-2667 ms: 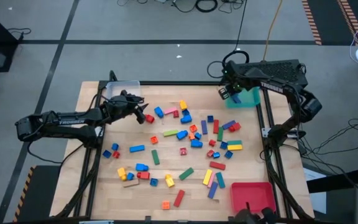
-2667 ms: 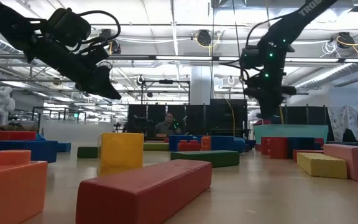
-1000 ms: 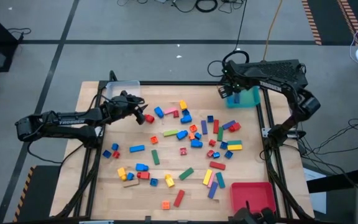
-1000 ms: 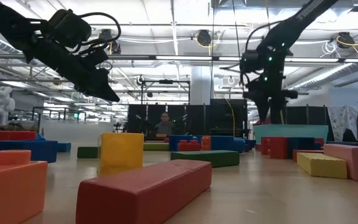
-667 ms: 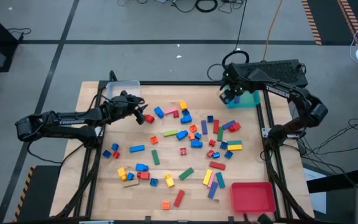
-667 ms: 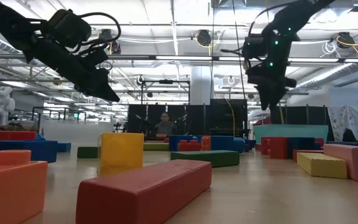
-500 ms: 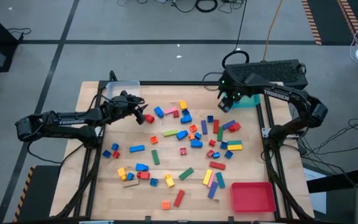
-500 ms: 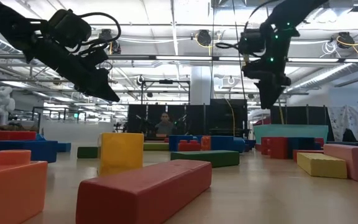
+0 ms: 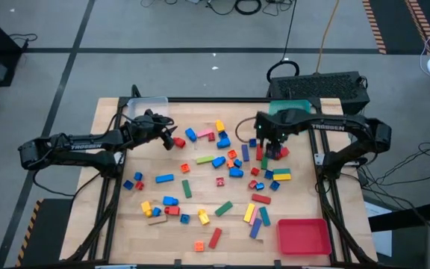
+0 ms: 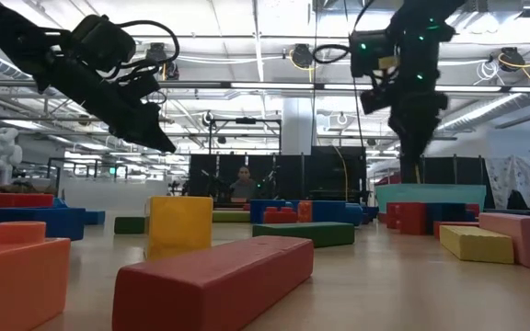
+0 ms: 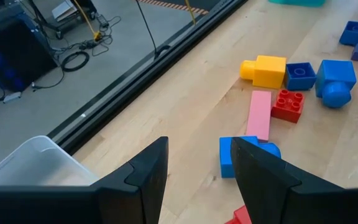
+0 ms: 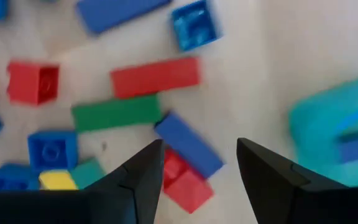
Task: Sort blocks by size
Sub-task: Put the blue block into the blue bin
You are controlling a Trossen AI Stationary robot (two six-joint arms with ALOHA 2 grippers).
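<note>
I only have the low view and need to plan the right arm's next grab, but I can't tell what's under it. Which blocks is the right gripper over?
Observer: The right gripper hangs over the cluster at the table's right-centre. Its wrist view shows a blue bar beneath the open fingers.
Operator: Is it carrying anything?
Observer: No, nothing sits between those fingers.
Operator: And the left one?
Observer: The left gripper hovers open and empty near the clear tray, with a blue block below it.
</note>
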